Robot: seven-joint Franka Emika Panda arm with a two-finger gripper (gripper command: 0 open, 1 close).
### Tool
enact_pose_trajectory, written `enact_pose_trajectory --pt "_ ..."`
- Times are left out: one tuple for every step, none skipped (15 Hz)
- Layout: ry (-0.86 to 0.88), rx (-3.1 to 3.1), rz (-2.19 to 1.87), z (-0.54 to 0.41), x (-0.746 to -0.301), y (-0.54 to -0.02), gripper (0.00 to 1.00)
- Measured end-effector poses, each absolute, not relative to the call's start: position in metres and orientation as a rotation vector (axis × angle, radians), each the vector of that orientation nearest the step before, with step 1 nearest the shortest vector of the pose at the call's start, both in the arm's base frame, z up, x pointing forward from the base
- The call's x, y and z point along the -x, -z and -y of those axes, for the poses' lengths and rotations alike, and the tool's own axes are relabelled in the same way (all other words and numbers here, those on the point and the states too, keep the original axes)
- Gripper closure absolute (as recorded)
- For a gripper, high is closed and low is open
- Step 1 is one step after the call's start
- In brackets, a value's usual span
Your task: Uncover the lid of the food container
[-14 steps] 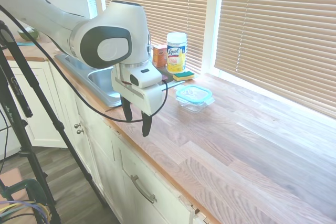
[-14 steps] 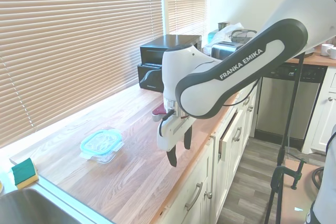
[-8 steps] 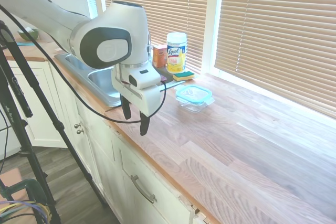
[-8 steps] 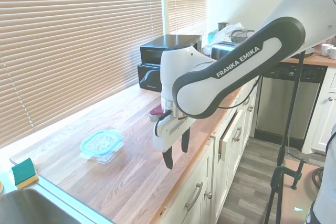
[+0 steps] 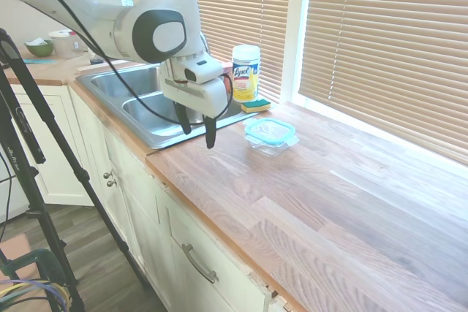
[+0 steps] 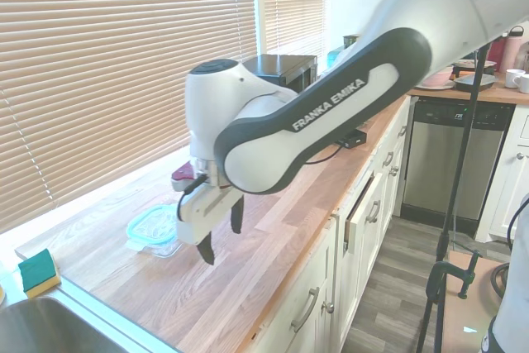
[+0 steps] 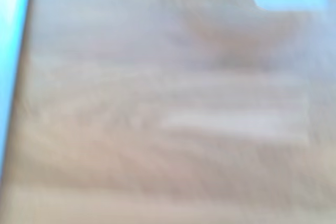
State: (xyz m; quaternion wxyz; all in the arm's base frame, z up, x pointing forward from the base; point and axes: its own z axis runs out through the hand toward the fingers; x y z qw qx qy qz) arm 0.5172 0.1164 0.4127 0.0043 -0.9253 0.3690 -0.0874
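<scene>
First exterior view: the wooden countertop (image 5: 307,210) is filling the lower right of the frame, bare in the foreground. Left of centre, the gripper (image 5: 196,126) is hanging fingers-down over the counter edge beside the sink (image 5: 139,111); its two fingers are standing apart with nothing between them. Just right of centre, the food container (image 5: 269,143) is sitting on the counter, with the lid (image 5: 270,130) seated flat on top of it, teal rim all round. Gripper and lid are near each other but clearly apart. Behind them, toward the upper centre, a yellow-green sponge (image 5: 256,105) and a yellow-labelled canister (image 5: 246,72) are standing by the window.

Second exterior view: the gripper (image 6: 220,232) is showing in the centre-left, with the lid (image 6: 157,224) just left of it, partly behind the fingers.

Wrist view: the picture is blurring badly; only wood grain, a pale teal patch at the upper right and a bright bluish strip down the left edge are showing.

Judgement: the approach step is in hand; the lid is not yet grasped. The next move is likely calling for centring the open fingers over the lid, descending to straddle its rim, closing, then lifting straight up so the light container is not dragged along.
</scene>
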Motion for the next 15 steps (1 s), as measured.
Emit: enact_pose_trajectory --pt "0.308 2.904 -1.157 -0.126 -0.532 -0.413 0.0" --pt "0.35 2.908 -1.161 -0.137 -0.547 -0.413 0.0" --pt "0.396 2.909 -1.172 -0.148 -0.562 -0.412 0.0" --pt "0.442 2.896 -1.199 -0.159 -0.577 -0.409 0.0" --pt "0.487 2.879 -1.229 -0.169 -0.593 -0.404 0.0" --pt "0.53 2.875 -1.248 -0.178 -0.608 -0.398 0.0" --pt "0.576 2.877 -1.255 -0.186 -0.621 -0.391 0.0" --pt "0.624 2.885 -1.255 -0.194 -0.632 -0.386 0.0" --pt "0.671 2.898 -1.255 -0.2 -0.641 -0.383 0.0" --pt "0.709 2.917 -1.257 -0.205 -0.648 -0.381 0.0" --pt "0.743 2.941 -1.258 -0.21 -0.654 -0.38 0.0" --pt "0.773 2.972 -1.261 -0.212 -0.658 -0.379 0.0" --pt "0.797 3.005 -1.265 -0.214 -0.662 -0.378 0.0" --pt "0.809 3.037 -1.277 -0.214 -0.665 -0.375 0.0" --pt "0.809 3.068 -1.293 -0.213 -0.669 -0.369 0.0"
